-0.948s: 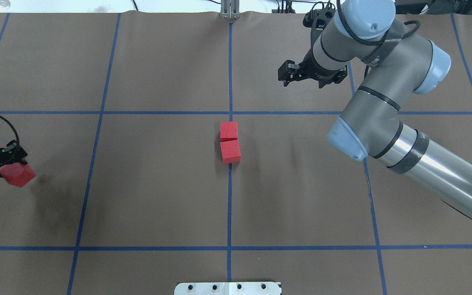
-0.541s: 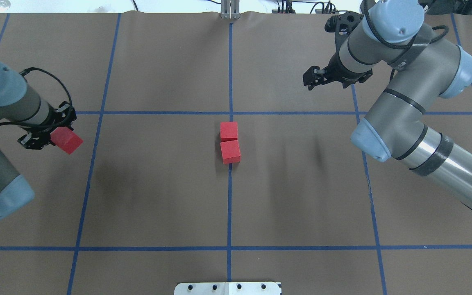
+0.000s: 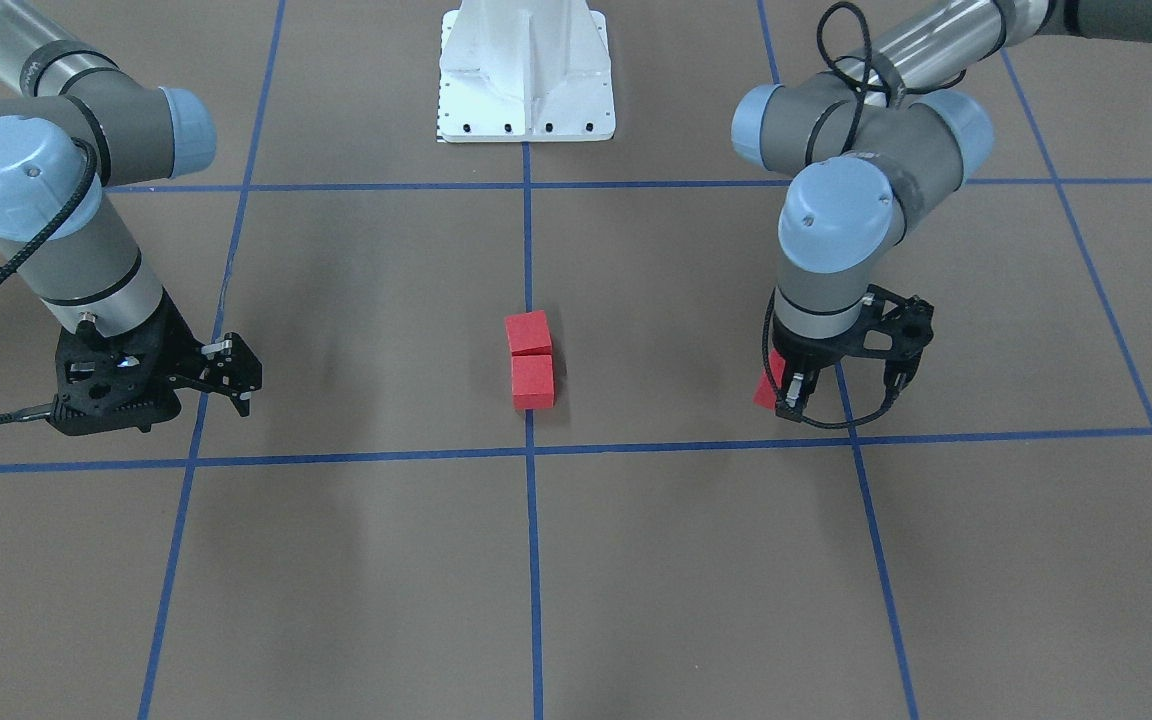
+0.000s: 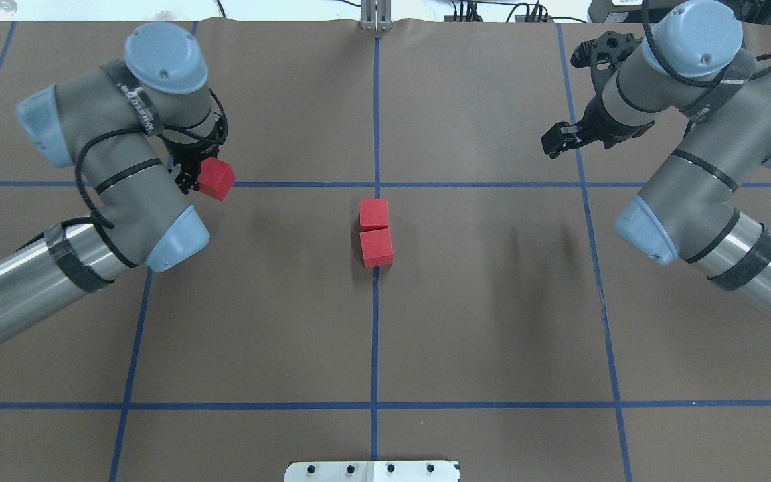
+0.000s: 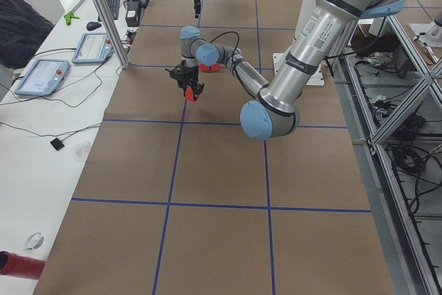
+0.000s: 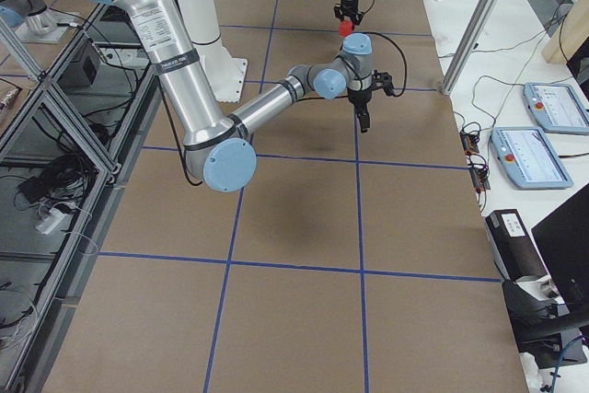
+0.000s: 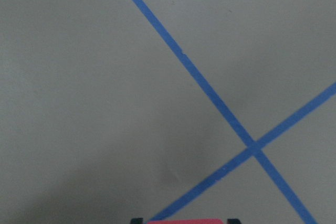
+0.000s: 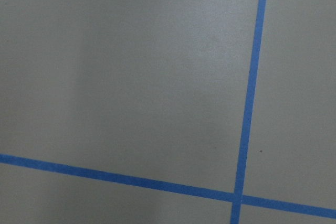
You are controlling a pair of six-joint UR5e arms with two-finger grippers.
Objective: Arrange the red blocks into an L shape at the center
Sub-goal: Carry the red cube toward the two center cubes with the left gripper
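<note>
red block (image 4: 216, 179) clamped in left gripper (image 4: 191, 175), two red blocks (image 4: 375, 231) touching at center, right gripper (image 4: 555, 144) empty and wide open, arm lettering unreadable

The left gripper (image 4: 193, 175) hangs above the table, well to the left of the center (image 4: 376, 201), jaws clamped on a red block (image 4: 216, 179). The right gripper (image 4: 555, 143) hovers well to the center's right, its fingers empty and wide open.
</note>
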